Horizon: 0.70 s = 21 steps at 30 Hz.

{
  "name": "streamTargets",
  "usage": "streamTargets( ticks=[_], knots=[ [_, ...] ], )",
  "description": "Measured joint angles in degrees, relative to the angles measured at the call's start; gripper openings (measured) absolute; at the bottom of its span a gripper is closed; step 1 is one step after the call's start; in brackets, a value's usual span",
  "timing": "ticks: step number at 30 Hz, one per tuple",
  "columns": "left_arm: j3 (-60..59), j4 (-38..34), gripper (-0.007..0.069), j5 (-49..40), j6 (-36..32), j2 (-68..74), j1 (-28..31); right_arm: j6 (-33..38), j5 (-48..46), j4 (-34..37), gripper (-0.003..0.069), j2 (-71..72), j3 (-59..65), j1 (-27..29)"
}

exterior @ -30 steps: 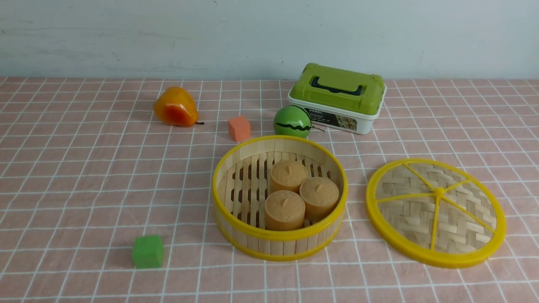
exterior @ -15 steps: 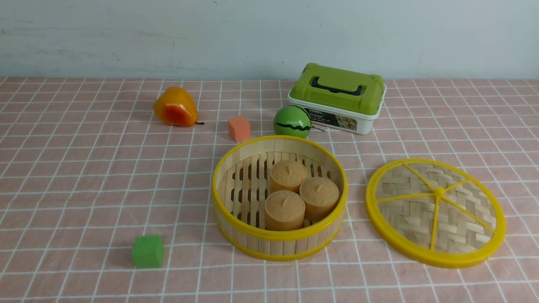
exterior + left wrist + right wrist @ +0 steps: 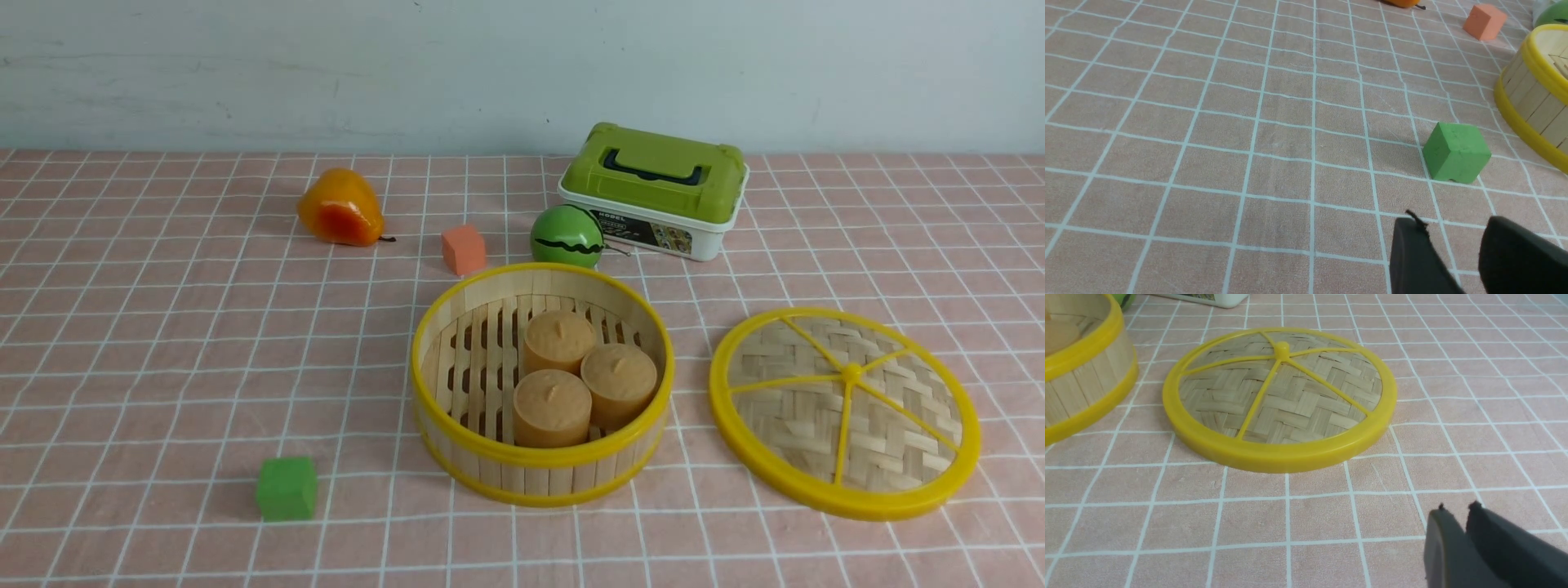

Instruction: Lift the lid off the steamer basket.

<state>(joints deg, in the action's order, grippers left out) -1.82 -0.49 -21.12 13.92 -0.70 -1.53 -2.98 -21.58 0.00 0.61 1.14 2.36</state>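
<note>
**Mia:** Lid (image 3: 845,412) first! From the front it lies flat on the pink cloth (image 3: 163,343), near the right edge of the bench, just beside the steamer basket (image 3: 542,384) but not touching it. So the lid is already off, I think. The basket is open, with three brown cakes (image 3: 584,380) inside. No arms show in this view.

**Ben:** From the left wrist I see the left gripper (image 3: 1453,249) with a small gap between its dark fingers, holding nothing. A green block (image 3: 1455,152) sits near it, and the basket wall is off to one side.

**Mia:** From the right wrist, the right gripper (image 3: 1455,516) has its fingers almost together, and they are empty too. The lid lies close in front of it.

**Ben:** How would the lid feel?

**Mia:** Light, I guess. The yellow rim looks hard and a bit slippery. The woven middle looks thin and could bend. The little knob in the middle or the thick rim looks best to pinch.
</note>
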Motion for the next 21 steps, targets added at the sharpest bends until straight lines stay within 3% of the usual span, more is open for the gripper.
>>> streamTargets(
  ticks=[21],
  knots=[
    [0.0,0.0,0.0239,0.0,0.0,0.0,0.0,0.0,-0.1,0.0,0.0084,0.0,-0.1,0.0]
  ],
)
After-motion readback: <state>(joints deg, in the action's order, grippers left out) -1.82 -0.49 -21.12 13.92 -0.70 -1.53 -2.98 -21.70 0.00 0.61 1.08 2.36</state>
